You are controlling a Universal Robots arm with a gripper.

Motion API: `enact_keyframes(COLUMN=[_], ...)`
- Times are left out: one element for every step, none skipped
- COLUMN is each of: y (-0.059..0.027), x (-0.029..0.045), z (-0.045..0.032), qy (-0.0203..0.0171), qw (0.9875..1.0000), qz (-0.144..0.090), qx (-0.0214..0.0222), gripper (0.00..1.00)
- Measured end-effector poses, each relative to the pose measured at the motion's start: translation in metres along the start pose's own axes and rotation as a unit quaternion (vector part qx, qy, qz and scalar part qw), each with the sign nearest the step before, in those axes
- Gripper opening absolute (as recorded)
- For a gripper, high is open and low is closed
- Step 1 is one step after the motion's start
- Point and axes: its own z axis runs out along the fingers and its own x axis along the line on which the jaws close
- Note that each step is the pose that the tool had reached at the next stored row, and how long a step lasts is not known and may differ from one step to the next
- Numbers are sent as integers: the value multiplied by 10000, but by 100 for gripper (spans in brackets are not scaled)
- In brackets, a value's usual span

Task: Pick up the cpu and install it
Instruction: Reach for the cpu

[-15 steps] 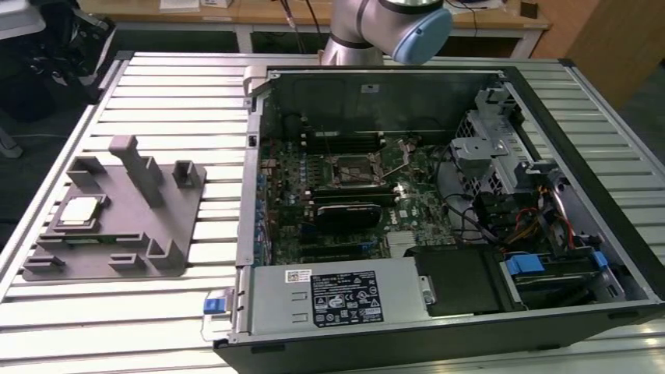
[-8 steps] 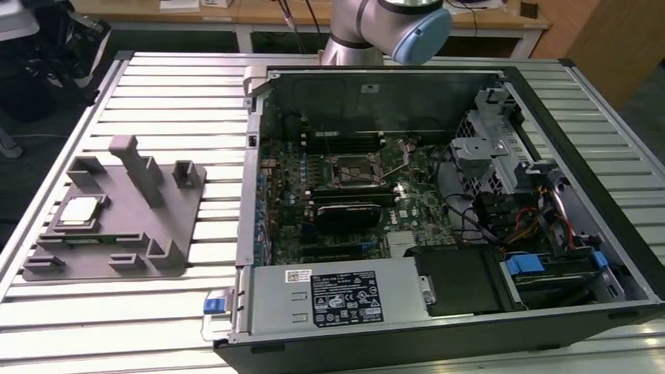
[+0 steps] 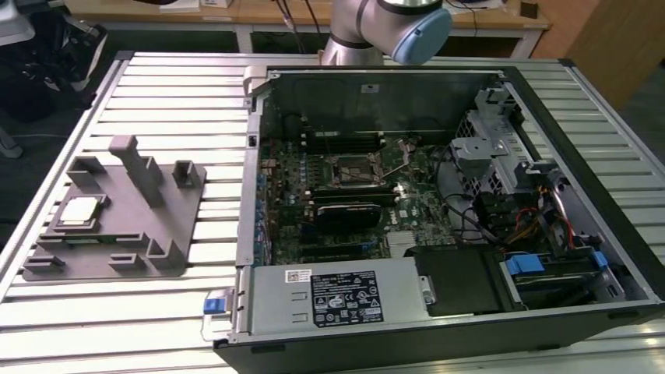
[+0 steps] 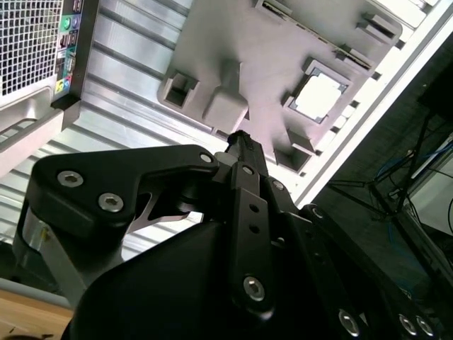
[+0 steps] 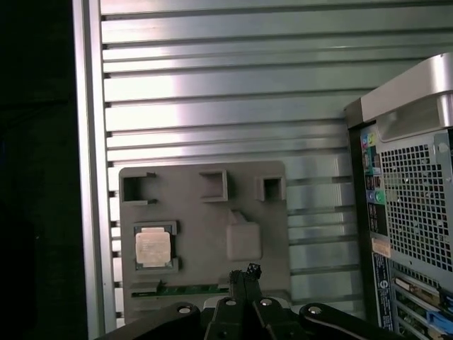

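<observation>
The cpu (image 3: 81, 211) lies flat in a square pocket of the grey tray (image 3: 177, 230), at the lower left of the exterior view, on the slatted metal table (image 3: 167, 93). A tall post (image 3: 140, 171) and low blocks stand on the tray near it. The open computer case (image 3: 540, 140) takes up the exterior view's right, its black-framed socket (image 3: 357, 170) well apart from the chip. In the first wrist view the claw (image 5: 251, 271) hangs over the tray, clenched on nothing, apart from the cpu.
</observation>
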Motion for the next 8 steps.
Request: enact_keyframes(y=[-4, -8, -13, -18, -23, -29, -35, -41], x=[5, 10, 16, 22, 28, 33, 38, 44], z=[4, 9, 14, 19, 24, 28, 33, 39], qy=[0, 0, 0, 0, 0, 0, 0, 0], qw=[10000, 10000, 10000, 10000, 10000, 10000, 10000, 10000], qz=[0, 0, 0, 0, 1, 0, 0, 0], qx=[0, 0, 0, 0, 0, 0, 0, -1], gripper=[11, 11, 11, 11, 11, 11, 11, 11])
